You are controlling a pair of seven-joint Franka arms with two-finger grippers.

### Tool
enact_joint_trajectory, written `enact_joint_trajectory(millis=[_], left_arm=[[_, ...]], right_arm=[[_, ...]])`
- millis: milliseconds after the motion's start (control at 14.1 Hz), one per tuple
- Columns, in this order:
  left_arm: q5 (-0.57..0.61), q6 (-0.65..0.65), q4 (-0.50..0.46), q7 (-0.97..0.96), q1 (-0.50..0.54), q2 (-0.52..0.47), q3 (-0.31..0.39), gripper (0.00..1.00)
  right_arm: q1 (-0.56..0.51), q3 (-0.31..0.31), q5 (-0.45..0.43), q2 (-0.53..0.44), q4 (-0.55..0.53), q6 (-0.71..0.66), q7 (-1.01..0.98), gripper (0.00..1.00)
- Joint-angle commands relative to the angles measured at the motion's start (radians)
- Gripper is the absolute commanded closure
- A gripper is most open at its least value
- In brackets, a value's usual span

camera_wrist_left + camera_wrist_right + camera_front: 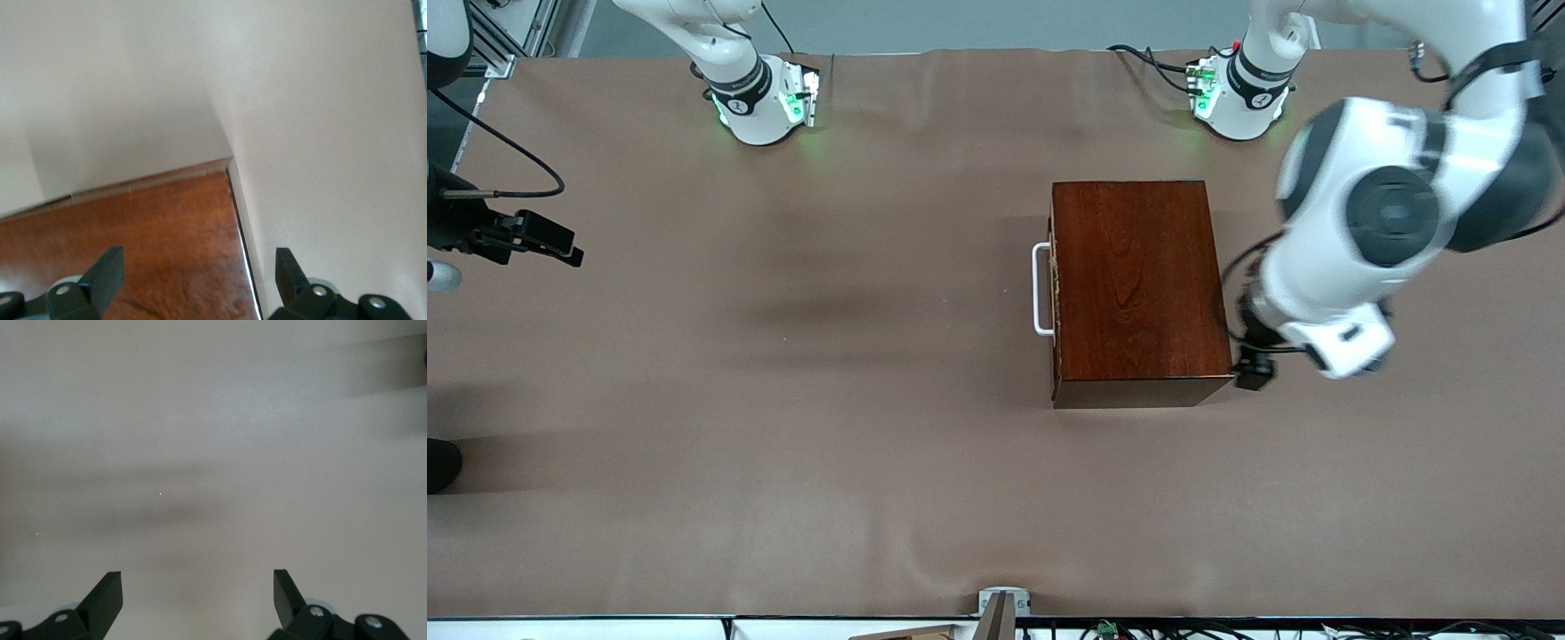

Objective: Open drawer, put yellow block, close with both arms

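The dark reddish-brown wooden box (1129,284) stands on the table toward the left arm's end. Its drawer is pushed in, and only the white U-shaped handle (1040,289) shows, on the face turned toward the right arm's end. My left gripper (1254,370) is high above the box's corner at the left arm's end, nearer the front camera. In the left wrist view it (198,280) is open and empty, with the box's wood (147,240) below it. My right gripper (551,242) waits at the right arm's end of the table, open and empty (198,597) over bare cloth. The yellow block is out of view.
A brown cloth (827,427) covers the table. A small grey bracket (1005,601) sits at the table edge nearest the front camera. The arm bases (760,102) (1240,93) stand along the edge farthest from it. A dark object (440,462) shows at the right arm's end.
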Motion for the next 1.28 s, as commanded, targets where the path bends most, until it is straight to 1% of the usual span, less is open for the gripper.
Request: enact_joint_trajectory(millis=[0,142,355,568,710,852,1207], left_arm=[[-0.028,-0.004,-0.100,0.147,0.060,-0.096,-0.012,0.00],[-0.034,-0.005,-0.157,0.274,0.117,-0.154,-0.013,0.00],[-0.046,-0.004,-0.270,0.487,0.181,-0.255,-0.012,0.00],[-0.046,-0.001,-0.338,0.699,0.238,-0.329,-0.024,0.00],[-0.046,-0.001,-0.369,0.842,0.290,-0.376,-0.060,0.00],[-0.046,-0.004,-0.389,0.990,0.325,-0.403,-0.093,0.00],[-0.039,-0.014,-0.407,1.244,0.330,-0.433,-0.093,0.00]], right_arm=[[-0.009,0.010,-0.009,-0.010,0.005,-0.009,0.011,0.00],[-0.008,0.009,-0.009,-0.010,0.005,-0.008,0.011,0.00],[-0.008,0.010,-0.009,-0.010,0.005,-0.006,0.011,0.00],[-0.008,0.010,-0.009,-0.010,0.005,-0.006,0.011,0.00],[-0.008,0.010,-0.009,-0.010,0.005,-0.005,0.011,0.00],[-0.006,0.010,-0.009,-0.010,0.005,-0.005,0.011,0.00],[-0.006,0.010,-0.009,-0.010,0.005,-0.003,0.011,0.00]])
